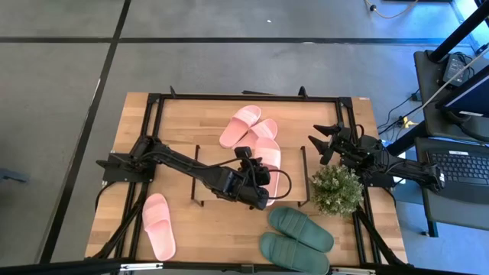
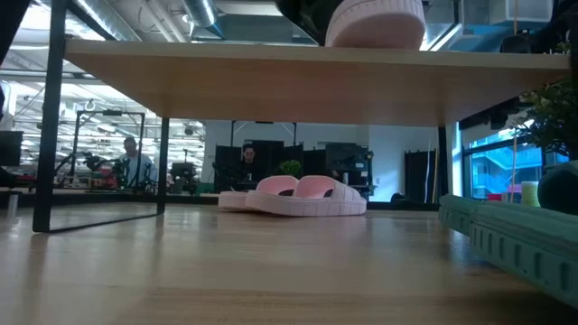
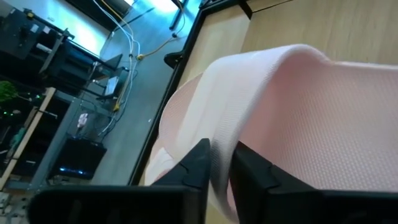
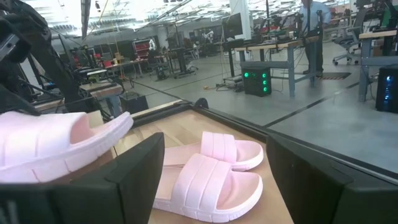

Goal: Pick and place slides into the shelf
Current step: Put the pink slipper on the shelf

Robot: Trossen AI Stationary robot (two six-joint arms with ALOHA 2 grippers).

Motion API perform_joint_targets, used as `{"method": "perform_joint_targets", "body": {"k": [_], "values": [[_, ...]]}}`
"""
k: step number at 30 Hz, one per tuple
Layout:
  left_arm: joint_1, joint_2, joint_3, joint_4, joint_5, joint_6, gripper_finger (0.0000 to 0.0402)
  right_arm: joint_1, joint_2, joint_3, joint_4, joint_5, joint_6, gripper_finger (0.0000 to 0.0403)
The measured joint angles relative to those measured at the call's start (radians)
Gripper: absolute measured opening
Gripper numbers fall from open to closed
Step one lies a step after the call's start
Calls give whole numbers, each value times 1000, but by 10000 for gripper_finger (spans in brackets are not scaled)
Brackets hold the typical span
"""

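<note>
Even, cool overhead light; soft shadows lie beneath the shelf, whose near tabletop blurs.

The slide in the left end effector was pale pink, its strap covered in a fine woven-looking texture. The pair of slides lying on the worktop was the same pale pink, with ribbed straps. A single pink slide lay apart. The other pair was dark green. The worktop was light wood with visible grain, framed in black. The shelf had a light wooden board and black legs. The plant was green. Both arms were black, and so was the right end effector.
</note>
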Motion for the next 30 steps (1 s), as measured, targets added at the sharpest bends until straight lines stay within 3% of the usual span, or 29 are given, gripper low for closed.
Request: {"method": "perform_joint_targets", "body": {"k": [14, 25, 30], "values": [[-1, 0, 0, -1, 7, 3, 102, 0, 0, 0, 0, 0, 0, 282], [-3, 0, 0, 3, 7, 31, 186, 0, 0, 0, 0, 0, 0, 282], [-12, -2, 0, 9, 2, 31, 199, 0, 0, 0, 0, 0, 0, 282]]}}
